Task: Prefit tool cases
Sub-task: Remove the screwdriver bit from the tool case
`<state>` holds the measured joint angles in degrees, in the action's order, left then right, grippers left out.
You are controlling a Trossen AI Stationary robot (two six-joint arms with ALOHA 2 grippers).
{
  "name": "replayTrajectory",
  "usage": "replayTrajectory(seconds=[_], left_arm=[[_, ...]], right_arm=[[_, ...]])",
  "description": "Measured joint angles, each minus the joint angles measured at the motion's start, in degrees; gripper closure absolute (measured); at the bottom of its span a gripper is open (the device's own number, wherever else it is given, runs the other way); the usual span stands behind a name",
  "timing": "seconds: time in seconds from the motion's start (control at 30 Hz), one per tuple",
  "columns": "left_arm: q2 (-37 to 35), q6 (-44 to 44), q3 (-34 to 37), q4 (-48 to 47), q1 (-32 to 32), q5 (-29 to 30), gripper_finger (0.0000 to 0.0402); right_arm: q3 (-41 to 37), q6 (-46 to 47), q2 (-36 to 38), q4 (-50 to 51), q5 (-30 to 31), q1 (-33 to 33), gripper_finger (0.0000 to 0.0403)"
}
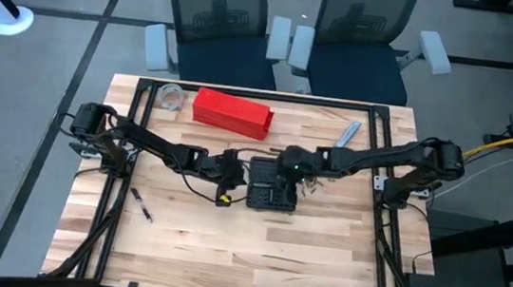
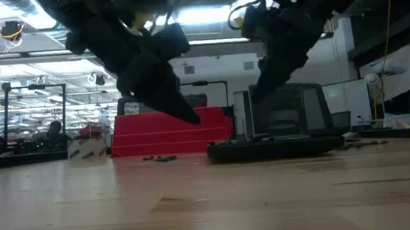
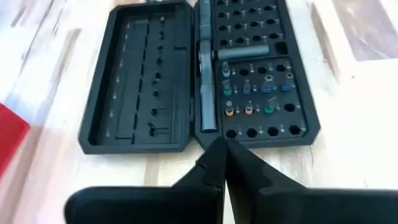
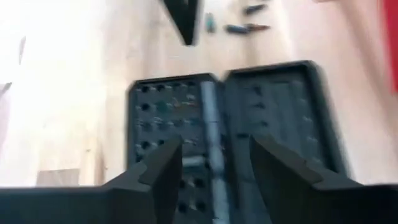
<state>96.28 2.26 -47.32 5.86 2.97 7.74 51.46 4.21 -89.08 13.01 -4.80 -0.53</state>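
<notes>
The right hand (image 4: 210, 165) hangs with fingers spread and empty just above the tool case (image 1: 266, 185), which lies open at the middle of the tabletop (image 1: 254, 258), both halves apart: one a gridded tray holding several bits, many sockets bare, the other a ribbed lid. The left hand (image 3: 222, 158), pinched shut on nothing, points at the hinge end. Fitting looks partly done. A red box (image 1: 232, 111) sits behind; loose bits (image 4: 245, 27) lie nearby.
</notes>
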Motion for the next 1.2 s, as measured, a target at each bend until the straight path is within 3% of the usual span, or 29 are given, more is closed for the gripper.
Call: replayTrajectory(seconds=[0.37,0.87,1.2], left_arm=[[0.8,-2.9,1.5,5.7,0.1,0.0,0.0401],[6.9,-5.3,1.4,12.8,0.7,-0.3,0.0401],[9.4,-9.1,1.4,14.8,0.7,-1.4,0.0401]], right_arm=[[0.0,0.7,-7.6,-5.1,1.2,2.4,0.0240],[0.0,-0.5,-10.5,-7.3,2.4,2.4,0.0243],[0.0,-1.6,-10.5,-7.3,1.8,4.3,0.0310]])
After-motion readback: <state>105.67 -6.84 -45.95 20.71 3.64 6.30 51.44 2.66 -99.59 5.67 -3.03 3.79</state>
